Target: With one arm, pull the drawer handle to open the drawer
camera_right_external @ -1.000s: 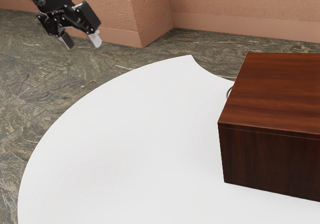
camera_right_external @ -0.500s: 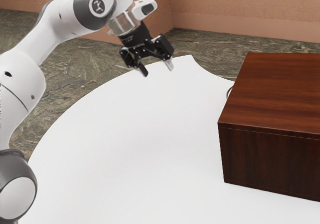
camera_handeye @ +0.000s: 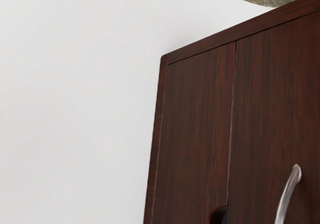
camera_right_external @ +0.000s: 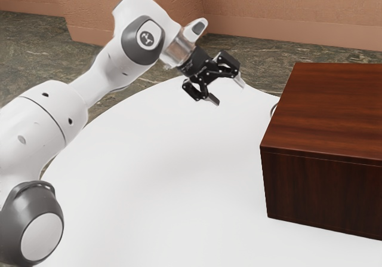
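Arm: white Franka arm (camera_right_external: 89, 100), entering from the exterior view's left and reaching toward the exterior view's right, above the table.
Claw: black gripper (camera_right_external: 227, 93), released; the two fingers stand spread with only air between them and grasp nothing.
Claw heading: fingers slant down and toward the exterior view's right, at the face of the cabinet that carries the handle.
Claw position: above the far part of the table, to the exterior view's left of the cabinet's far corner, apart from cabinet and handle.
Cabinet: dark wooden drawer cabinet (camera_right_external: 331, 129), a low box standing flat on the table at the exterior view's right.
Cabinet front: in the wrist view the wooden face (camera_handeye: 200, 134) is split by a straight seam into a narrow panel and a wider one.
Handle location: drawer handle (camera_handeye: 289, 196) on the wider panel, beside the seam; in the exterior view a thin grey arc (camera_right_external: 273, 110) shows at the cabinet's left edge, on the face turned toward the arm.
Handle axis: a slim, metal-grey bar whose long axis runs roughly parallel to the seam; it curves along its length and stands off the wood.
Drawer state: cannot tell from either view how far it is drawn out.
Table: white top (camera_right_external: 149, 177) with a curved edge.
Surroundings: mottled stone-pattern floor (camera_right_external: 59, 58); tan walls (camera_right_external: 268, 4) at the far side.
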{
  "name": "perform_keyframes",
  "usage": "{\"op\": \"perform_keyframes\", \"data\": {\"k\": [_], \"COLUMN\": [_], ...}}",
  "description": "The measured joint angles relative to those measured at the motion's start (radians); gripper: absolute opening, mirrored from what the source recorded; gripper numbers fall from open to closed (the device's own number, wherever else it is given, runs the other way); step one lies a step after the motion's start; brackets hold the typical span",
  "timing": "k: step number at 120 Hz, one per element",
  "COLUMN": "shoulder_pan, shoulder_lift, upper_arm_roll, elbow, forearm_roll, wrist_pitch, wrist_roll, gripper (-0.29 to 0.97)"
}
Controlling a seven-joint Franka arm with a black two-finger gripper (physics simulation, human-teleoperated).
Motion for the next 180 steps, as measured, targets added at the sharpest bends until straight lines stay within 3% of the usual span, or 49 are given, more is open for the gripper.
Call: {"op": "perform_keyframes", "data": {"k": [14, 44, 67, 103, 180], "shoulder_pan": [0.003, 0.004, 0.006, 0.009, 0.008], "shoulder_lift": [0.001, -0.006, -0.123, -0.008, 0.064], "upper_arm_roll": [-0.061, -0.078, -0.111, -0.136, -0.147], "elbow": [-0.005, -0.059, -0.246, -0.102, -0.021], "forearm_roll": [-0.032, -0.103, -0.127, -0.103, -0.085], "wrist_pitch": [0.057, 0.108, 0.115, 0.065, -0.006], "wrist_roll": [-0.010, -0.030, -0.043, -0.061, -0.075], "gripper": [0.62, 0.48, 0.35, 0.22, 0.07]}}
